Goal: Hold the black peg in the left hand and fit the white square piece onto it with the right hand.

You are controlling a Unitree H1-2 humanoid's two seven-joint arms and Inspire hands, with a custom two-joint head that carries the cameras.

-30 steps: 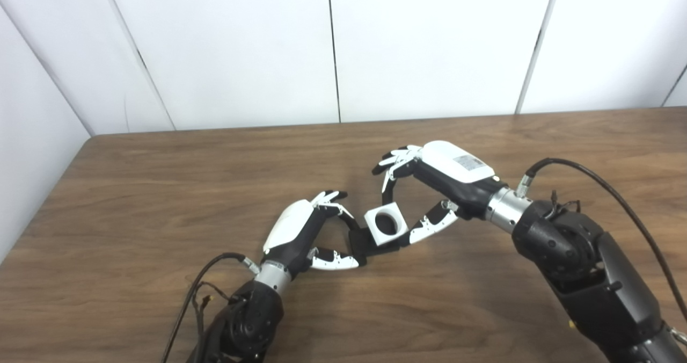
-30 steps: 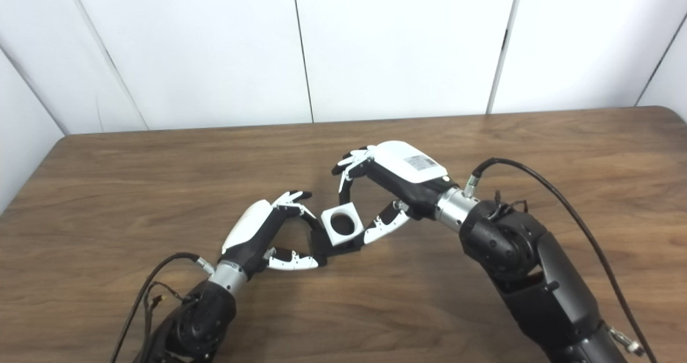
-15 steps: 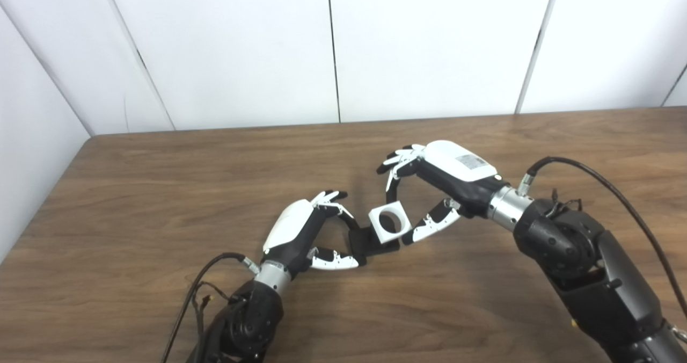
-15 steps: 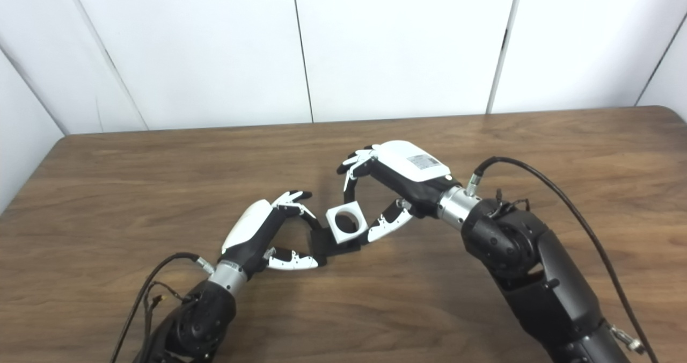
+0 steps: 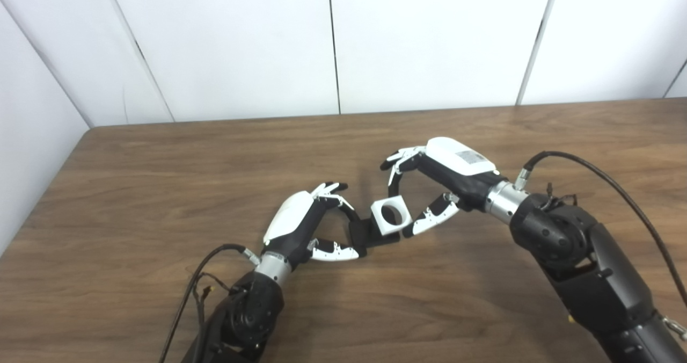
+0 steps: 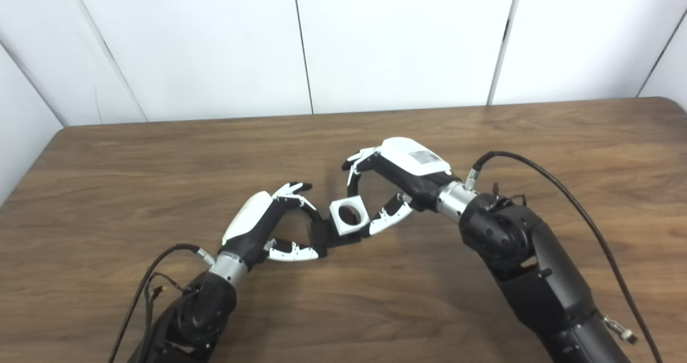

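My left hand (image 5: 306, 229) is shut on the black peg piece (image 5: 370, 235), holding its left end low over the wooden table (image 5: 161, 191). The white square piece (image 5: 390, 216), with a round hole through it, sits on the right end of the black piece, tilted so the hole faces up toward the cameras. My right hand (image 5: 440, 178) is shut on the white square piece, fingers above it and thumb at its right edge. The peg itself is not yet inside the white piece. Both also show in the right eye view, the white piece (image 6: 349, 216) and the black piece (image 6: 327, 234).
The table's back edge meets white wall panels (image 5: 333, 46). The table's left edge (image 5: 48, 191) is far to the left of my left arm. A black cable (image 5: 601, 175) loops from my right forearm, another (image 5: 198, 277) from my left.
The camera has tilted a little, shifting the whole picture. My right hand and the white piece have come slightly lower and closer onto the black piece. My left hand holds steady.
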